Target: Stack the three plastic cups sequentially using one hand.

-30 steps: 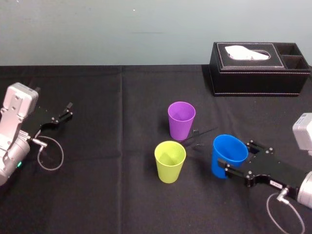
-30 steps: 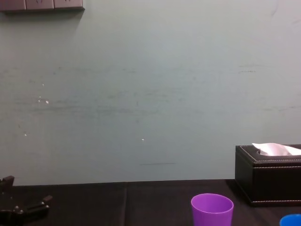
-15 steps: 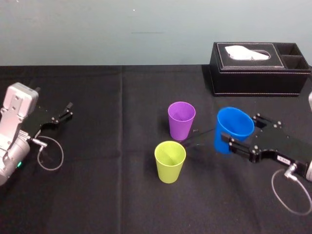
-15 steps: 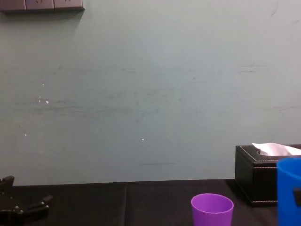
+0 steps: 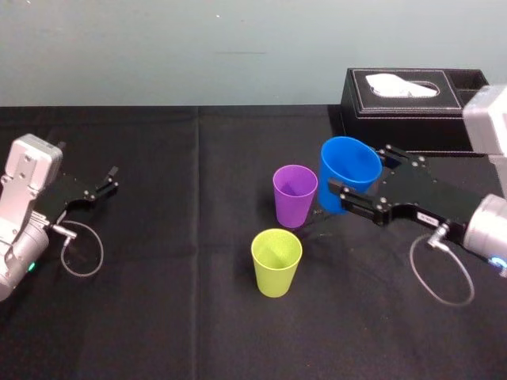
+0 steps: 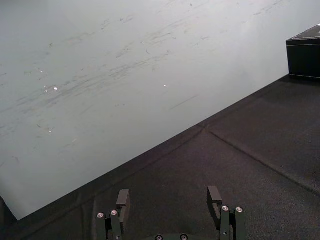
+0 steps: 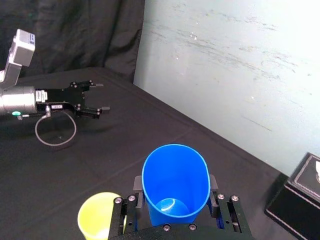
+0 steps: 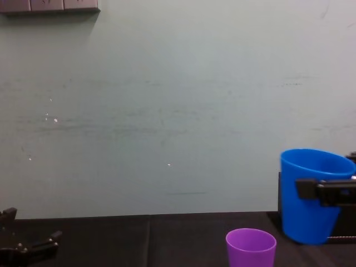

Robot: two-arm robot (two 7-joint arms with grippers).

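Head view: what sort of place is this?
Probably a robot test bench: a black tablecloth, a bare pale wall behind, right gripper holding a blue cup mid-table, left gripper parked far left.

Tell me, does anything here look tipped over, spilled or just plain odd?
Nothing stands out. The right gripper holds the blue cup in the air beside the purple cup; that one and the yellow-green cup stand upright on the black cloth. The left gripper sits open at the left.

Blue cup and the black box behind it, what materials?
Blue cup: looks like smooth moulded plastic, semi-gloss; a highlight shows on its inside bottom. Black box: likely leather or faux leather, matte, with pale stitching along its edges.
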